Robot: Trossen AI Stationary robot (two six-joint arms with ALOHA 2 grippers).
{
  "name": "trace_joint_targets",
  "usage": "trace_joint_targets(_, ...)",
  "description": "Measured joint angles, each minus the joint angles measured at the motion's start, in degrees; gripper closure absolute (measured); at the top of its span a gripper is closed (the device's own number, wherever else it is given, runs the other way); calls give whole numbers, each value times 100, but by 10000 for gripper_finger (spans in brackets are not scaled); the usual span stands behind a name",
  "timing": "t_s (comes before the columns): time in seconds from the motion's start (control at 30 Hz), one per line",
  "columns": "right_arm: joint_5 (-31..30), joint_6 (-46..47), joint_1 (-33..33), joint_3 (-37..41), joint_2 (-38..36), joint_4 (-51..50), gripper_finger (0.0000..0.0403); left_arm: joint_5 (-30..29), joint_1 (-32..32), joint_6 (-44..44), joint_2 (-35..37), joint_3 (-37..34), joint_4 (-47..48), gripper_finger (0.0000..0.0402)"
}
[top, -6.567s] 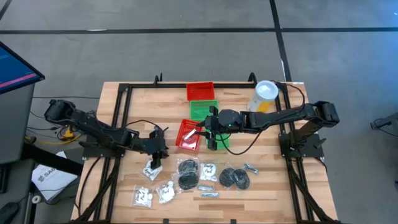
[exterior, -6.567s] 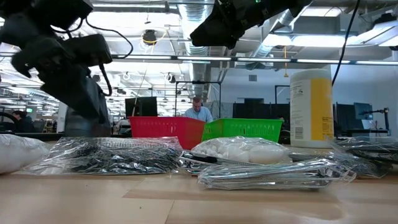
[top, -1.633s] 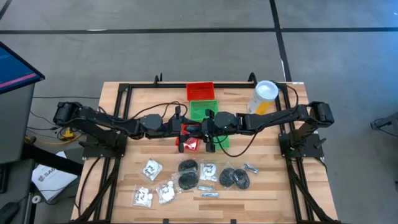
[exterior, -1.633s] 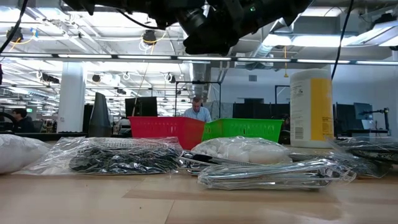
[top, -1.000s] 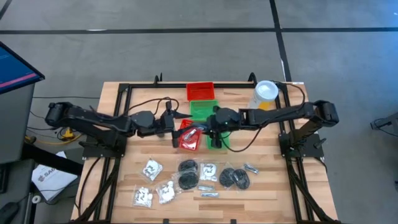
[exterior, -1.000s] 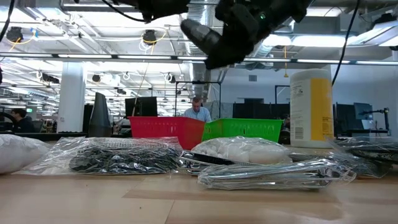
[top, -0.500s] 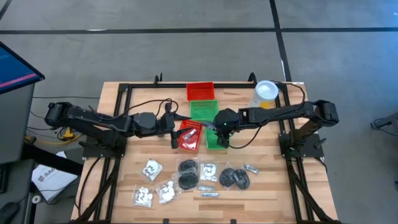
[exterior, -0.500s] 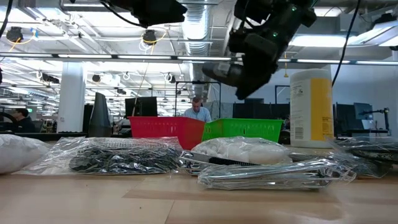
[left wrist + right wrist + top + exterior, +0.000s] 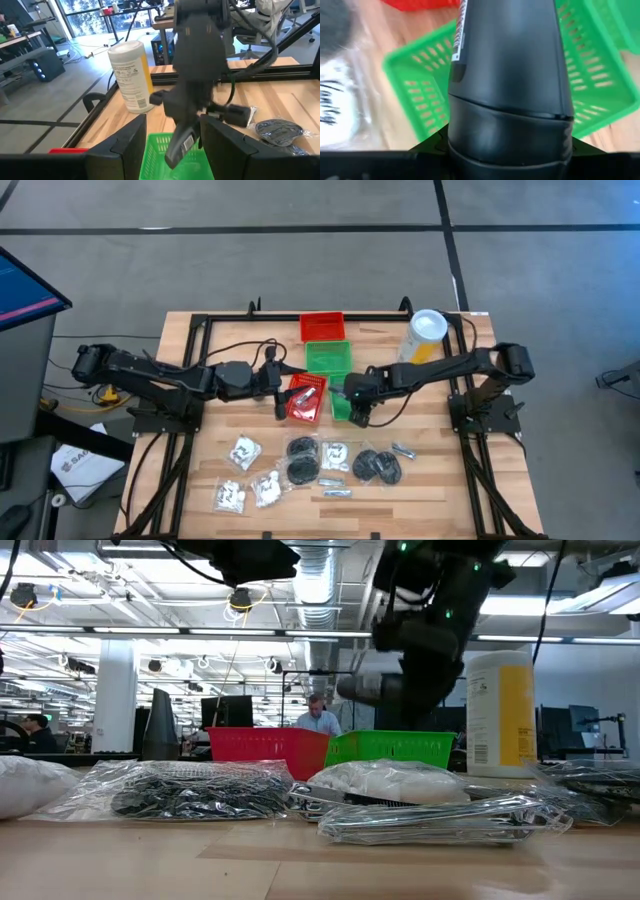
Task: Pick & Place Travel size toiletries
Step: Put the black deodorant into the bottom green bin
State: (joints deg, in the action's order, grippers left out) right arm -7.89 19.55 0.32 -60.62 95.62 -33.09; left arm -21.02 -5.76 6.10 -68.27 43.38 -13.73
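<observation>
My right gripper points steeply down over the near green basket, shut on a dark, tube-like item with a white label. My left gripper stands open and about level over the near red basket; the basket beyond and my right gripper with the dark item show between its fingers. The other toiletries lie flat on the table's near half: clear packets with white contents, black discs and silvery sachets. My right gripper pinches the dark item between its two fingers, and the item reaches forward along them. The fingers come from above, slanting down. The item's labelled lower end hangs clear above the green basket. The gripper's own body hides the place of contact.
A far red basket and a second green basket stand behind the near pair. A tall yellow canister with a white lid stands at the far right. Black frame rails run along the table's sides.
My right gripper has sunk and tipped from near level to steeply down, shifting a little toward the table's right and near edges, over the near green basket. The dark item has passed from my left gripper to it, clear of the basket.
</observation>
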Motion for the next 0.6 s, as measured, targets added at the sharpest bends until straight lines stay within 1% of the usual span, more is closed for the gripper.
trace_joint_targets(0.13,-38,6,-11,-2,218,53,245,0,0,-60,0,-2,8,224)
trace_joint_targets(0.37,-157,273,-112,-2,266,-34,245,0,0,-60,0,0,8,224)
trace_joint_targets(0.6,-221,302,-201,-2,319,-97,245,0,0,-60,0,0,8,224)
